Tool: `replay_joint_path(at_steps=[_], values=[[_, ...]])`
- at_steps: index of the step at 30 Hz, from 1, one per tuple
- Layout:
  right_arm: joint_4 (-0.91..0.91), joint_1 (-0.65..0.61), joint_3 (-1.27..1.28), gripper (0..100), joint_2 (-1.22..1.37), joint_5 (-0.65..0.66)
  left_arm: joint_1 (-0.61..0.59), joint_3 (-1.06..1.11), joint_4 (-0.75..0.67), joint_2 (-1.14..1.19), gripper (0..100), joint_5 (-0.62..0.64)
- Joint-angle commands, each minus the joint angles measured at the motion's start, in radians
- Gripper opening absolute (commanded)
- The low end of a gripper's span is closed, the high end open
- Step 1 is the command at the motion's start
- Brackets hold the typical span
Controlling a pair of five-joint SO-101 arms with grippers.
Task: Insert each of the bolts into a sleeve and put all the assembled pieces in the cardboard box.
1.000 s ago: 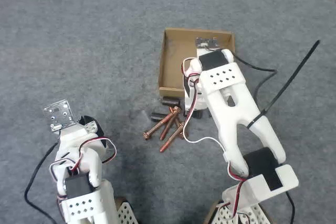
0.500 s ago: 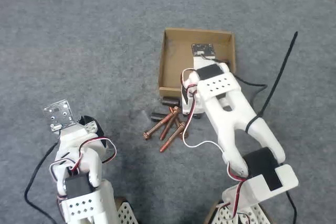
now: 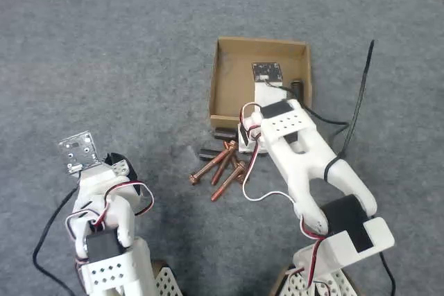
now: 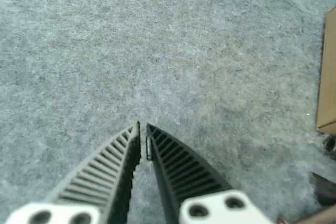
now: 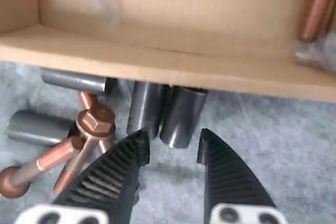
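Observation:
The cardboard box stands at the back centre, and its front wall crosses the right wrist view. One bolt in a sleeve lies inside it by the right wall. Several copper bolts lie fanned on the carpet in front of the box. Grey sleeves lie between the bolts and the box wall; two of them rest side by side against it. My right gripper hangs open just above those two sleeves, holding nothing. My left gripper is shut over bare carpet at the near left.
Grey carpet covers the whole table. The right arm stretches from the near right over the box's front edge, with a black cable arching beside it. The left arm is folded at the near left. Open carpet lies left of the box.
The right arm has lowered its gripper in front of the box's front wall, and it now hangs over the sleeves outside. The left arm has not moved.

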Motion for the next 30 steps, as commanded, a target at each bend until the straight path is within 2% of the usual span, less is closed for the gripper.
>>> replay_joint_path(at_steps=[1, 7, 18, 20, 24, 26, 30], values=[[-0.061, 0.022, -0.005, 13.7, -0.004, 0.015, -0.003, -0.013, 0.003, -0.011, 1, -0.023], [-0.085, 0.079, -0.044, 13.6, 0.076, 0.017, -0.003, -0.013, 0.003, -0.011, 1, -0.025], [-0.084, 0.074, -0.049, 13.6, 0.116, 0.017, -0.003, -0.013, 0.003, -0.011, 1, -0.025], [-0.084, 0.074, -0.049, 11.7, 0.117, 0.017, -0.003, -0.013, 0.003, -0.011, 1, -0.025], [-0.084, 0.076, -0.052, 0.0, 0.119, 0.017, -0.003, -0.013, 0.003, -0.011, 1, -0.025], [-0.082, 0.076, -0.048, 2.3, 0.116, 0.018, -0.003, -0.013, 0.003, -0.011, 1, -0.025], [-0.042, 0.107, -0.055, 0.7, 0.108, 0.018, -0.003, -0.013, 0.003, -0.011, 1, -0.025]])
